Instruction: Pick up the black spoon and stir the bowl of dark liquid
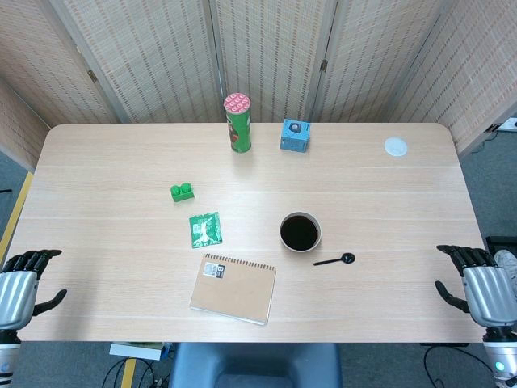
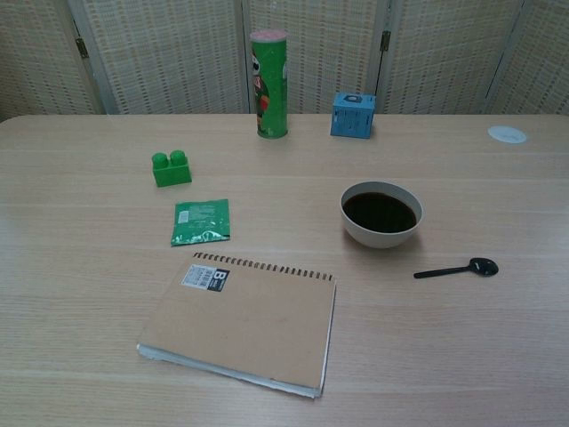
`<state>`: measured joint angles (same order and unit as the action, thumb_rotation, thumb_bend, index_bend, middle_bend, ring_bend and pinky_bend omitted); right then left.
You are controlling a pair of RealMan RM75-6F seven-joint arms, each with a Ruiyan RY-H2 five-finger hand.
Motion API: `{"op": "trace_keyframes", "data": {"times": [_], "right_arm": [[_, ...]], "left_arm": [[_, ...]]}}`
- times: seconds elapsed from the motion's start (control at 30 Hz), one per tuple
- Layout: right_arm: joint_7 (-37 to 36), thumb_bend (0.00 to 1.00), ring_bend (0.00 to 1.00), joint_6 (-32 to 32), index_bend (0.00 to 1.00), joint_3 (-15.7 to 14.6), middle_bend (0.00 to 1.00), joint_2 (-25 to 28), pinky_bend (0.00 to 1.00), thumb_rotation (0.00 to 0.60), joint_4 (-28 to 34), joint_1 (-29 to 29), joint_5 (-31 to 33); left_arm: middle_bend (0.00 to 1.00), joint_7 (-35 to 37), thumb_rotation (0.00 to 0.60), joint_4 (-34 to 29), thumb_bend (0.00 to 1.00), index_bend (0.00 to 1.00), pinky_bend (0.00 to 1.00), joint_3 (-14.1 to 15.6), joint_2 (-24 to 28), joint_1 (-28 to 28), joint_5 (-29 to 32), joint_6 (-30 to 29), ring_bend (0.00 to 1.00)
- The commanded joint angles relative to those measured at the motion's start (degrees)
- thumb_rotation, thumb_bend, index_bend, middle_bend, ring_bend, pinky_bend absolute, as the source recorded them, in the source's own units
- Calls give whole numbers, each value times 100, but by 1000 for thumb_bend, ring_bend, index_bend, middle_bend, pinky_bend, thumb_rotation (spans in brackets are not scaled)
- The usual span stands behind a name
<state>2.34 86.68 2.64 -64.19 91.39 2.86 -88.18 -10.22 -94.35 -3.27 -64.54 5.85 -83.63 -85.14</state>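
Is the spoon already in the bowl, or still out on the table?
Out. The black spoon lies flat on the table beside the bowl, untouched.

Black spoon (green can)

This looks like a robot test room or lab corner set up for tabletop trials. A plain light-wood table stands before folding woven-reed screens that wall off its far edge and both far corners. Grey floor with a yellow tape line shows past the table's left edge, and cables trail under its near edge. A power strip lies beyond the far right corner.
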Motion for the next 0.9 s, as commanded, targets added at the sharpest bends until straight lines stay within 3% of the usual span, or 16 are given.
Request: {"op": "trace_keyframes", "data": {"times": [0.03, 0.37, 0.67, 0.73, 0.8, 0.9], "right_arm": [[-14, 195, 299, 8, 278, 3, 330, -4, 271, 600, -2, 4, -14], [62, 195, 322, -85, 277, -32, 333, 40, 327, 600, 74, 86, -138], [481, 195, 486, -683, 277, 6, 429, 144, 510, 600, 395, 518, -233], [614, 192, 522, -903, 278, 19, 461, 136, 583, 600, 461, 650, -200], [744, 190, 613, -1152, 278, 47, 525, 82, 729, 600, 511, 823, -176], [870, 190, 754, -1544, 300, 90, 644, -34, 858, 600, 524, 1087, -102]], "left_arm": [[324, 14, 600, -4, 231, 280, 269, -14, -7, -4, 9, -17, 249], [323, 65, 600, -3, 231, 280, 269, -32, 10, -18, -21, -78, 249], [324, 167, 600, 55, 231, 280, 269, -91, 7, -2, -28, -124, 249], [324, 195, 600, 67, 231, 279, 269, -96, -5, -4, -26, -130, 249], [324, 203, 600, 86, 231, 279, 269, -95, -17, -13, -26, -145, 249], [323, 226, 600, 104, 231, 279, 269, -85, -20, -35, -18, -163, 249]]}}
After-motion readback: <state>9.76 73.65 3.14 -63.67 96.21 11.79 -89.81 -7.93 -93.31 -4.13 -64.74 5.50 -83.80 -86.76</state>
